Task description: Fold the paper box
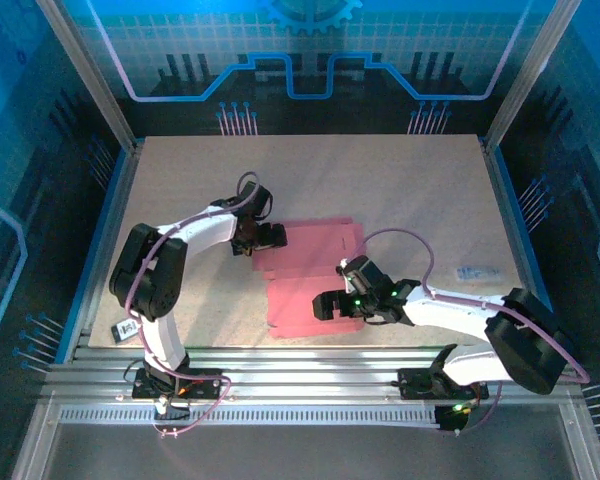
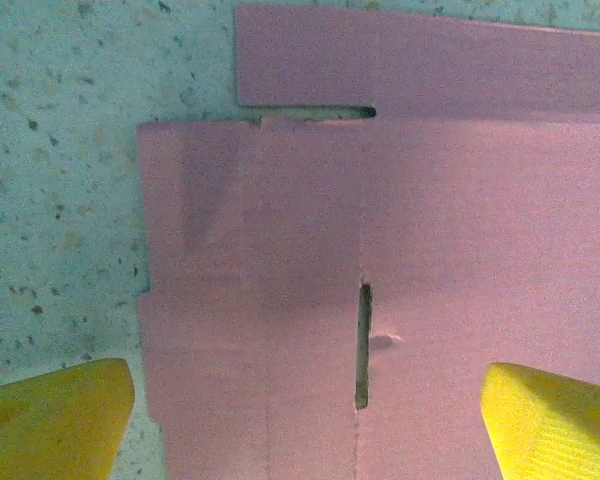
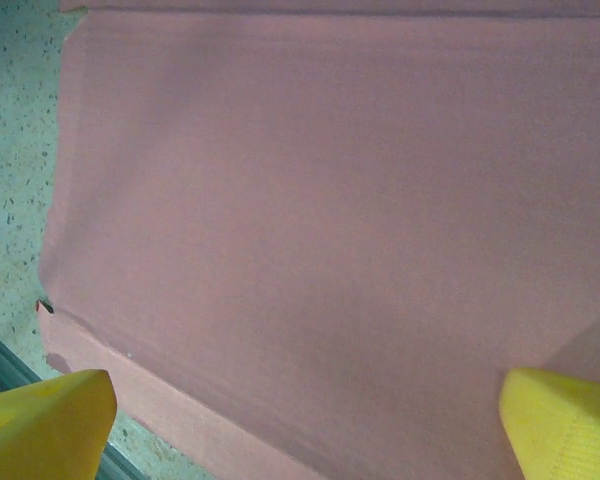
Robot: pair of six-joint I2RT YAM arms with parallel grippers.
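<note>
Flat paper box (image 1: 300, 265); left end effector (image 2: 305, 390), right end effector (image 3: 308, 400) spread above.

Paper box (image 1: 315, 280): thin pink card, unfolded cut-out sheet, pink face up, lying flat. A narrow slit (image 2: 363, 345) runs between the left gripper (image 2: 300, 410) fingertips, with a long flap just beyond. A plain unbroken panel spreads under the right gripper (image 3: 305, 425)
</note>
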